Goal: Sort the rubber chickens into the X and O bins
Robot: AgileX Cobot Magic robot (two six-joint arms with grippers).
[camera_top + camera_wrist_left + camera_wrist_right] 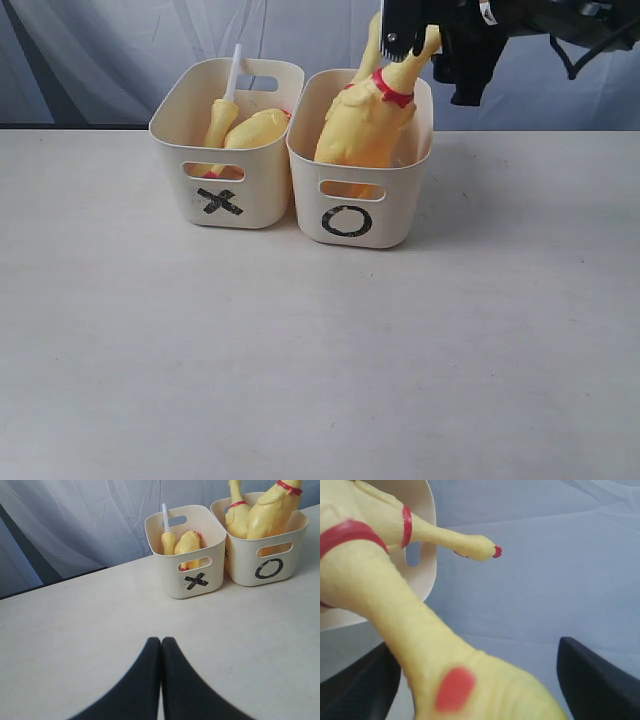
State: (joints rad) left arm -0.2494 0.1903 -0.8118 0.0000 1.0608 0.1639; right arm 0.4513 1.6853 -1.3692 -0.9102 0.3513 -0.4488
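Observation:
Two cream bins stand side by side: the X bin [262, 190] on the left and the O bin [390, 215] on the right. The X bin holds a yellow chicken [255, 130] and one with a white stick [220, 120]. A large chicken [365, 125] leans upright in the O bin, its red-collared neck rising between the fingers of my right gripper [405, 40]. In the right wrist view that gripper [475, 647] is open, with a gap between one finger and the chicken's head [470, 685]. A second chicken's neck [455, 537] lies behind. My left gripper [161, 641] is shut and empty, high over the table, well short of the X bin [172, 577].
The bins sit near the back of a pale table [300, 360], against a blue-grey cloth backdrop [100, 50]. The right arm [500, 30] hangs over the O bin from the upper right.

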